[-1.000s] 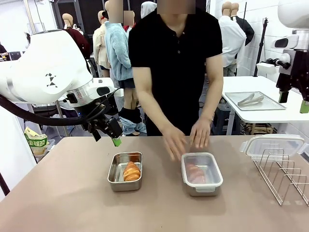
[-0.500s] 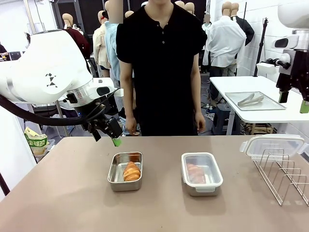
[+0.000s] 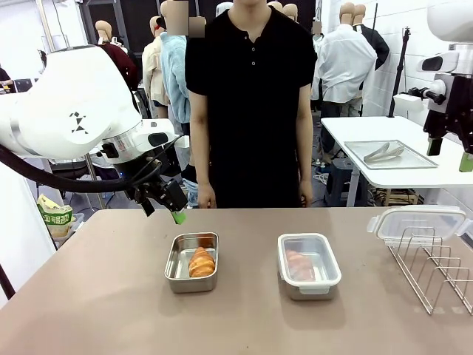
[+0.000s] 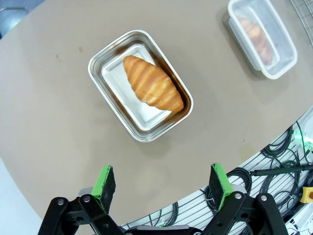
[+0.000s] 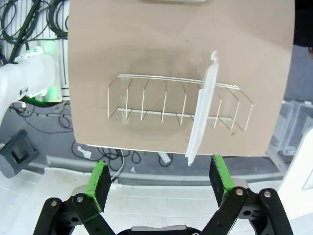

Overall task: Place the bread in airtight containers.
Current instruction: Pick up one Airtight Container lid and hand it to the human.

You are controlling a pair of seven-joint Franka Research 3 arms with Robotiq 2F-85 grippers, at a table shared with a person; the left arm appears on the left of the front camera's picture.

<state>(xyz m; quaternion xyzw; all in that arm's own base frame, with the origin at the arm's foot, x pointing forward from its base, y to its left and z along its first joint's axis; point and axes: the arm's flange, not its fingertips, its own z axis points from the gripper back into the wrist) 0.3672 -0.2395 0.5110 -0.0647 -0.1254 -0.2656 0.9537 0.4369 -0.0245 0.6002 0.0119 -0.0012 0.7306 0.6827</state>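
Two steel tins sit side by side on the brown tabletop (image 3: 103, 296), a clear gap between them. The open tin (image 3: 192, 262) lies nearer the robot's left and has no lid; one croissant (image 3: 201, 262) lies in it, slantwise across the floor of the tin as the left wrist view shows. The lidded tin (image 3: 309, 265) carries its clear white-rimmed lid, and the second croissant (image 3: 300, 265) shows through the plastic as a pale orange shape.

A spare lid (image 3: 418, 222) rests on the far end of the wire rack (image 3: 436, 270) at the robot's right edge of the tabletop; in the right wrist view it stands on edge between the rack's wires.

Left pincer (image 3: 167, 204) hangs above the tabletop, behind and to the left of the open tin, clear of it. Its green pads stand wide apart with nothing between them. Right pincer (image 5: 159, 180) is raised high over the rack end of the tabletop, pads likewise spread wide, holding nothing.

Change since a second ago: the person's two hands were then down at the lidded tin, touching its far rim. The person (image 3: 251, 103) now stands upright at the far edge, arms hanging, hands at hip level and off the tabletop. Both tins, both croissants, the spare lid and the two arms lie as they did then
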